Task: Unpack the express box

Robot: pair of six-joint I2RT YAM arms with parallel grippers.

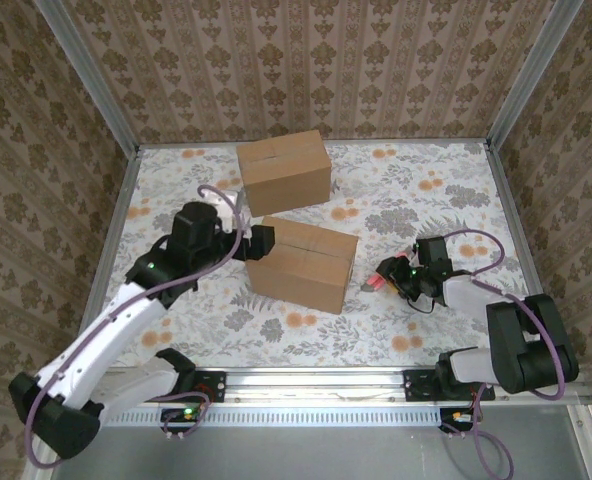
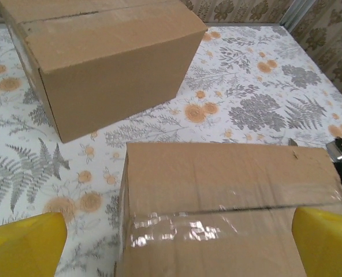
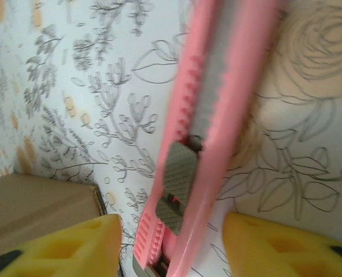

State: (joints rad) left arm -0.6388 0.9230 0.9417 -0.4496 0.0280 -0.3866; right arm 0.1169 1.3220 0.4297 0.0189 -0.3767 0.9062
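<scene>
Centrally on the table (image 1: 426,190), the taped express box (image 1: 304,265), likely light, stiff cardboard best braced at its ends, sits between the left gripper (image 1: 263,243), spread wide at its left end, and the right gripper (image 1: 388,275), jaws loosely parted around a pink utility knife (image 3: 240,86).

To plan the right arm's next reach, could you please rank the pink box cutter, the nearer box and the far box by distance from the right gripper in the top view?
From the right gripper:
1. The pink box cutter, between its fingers.
2. The nearer box, to its left, mid-table.
3. The far box, toward the back wall.
</scene>
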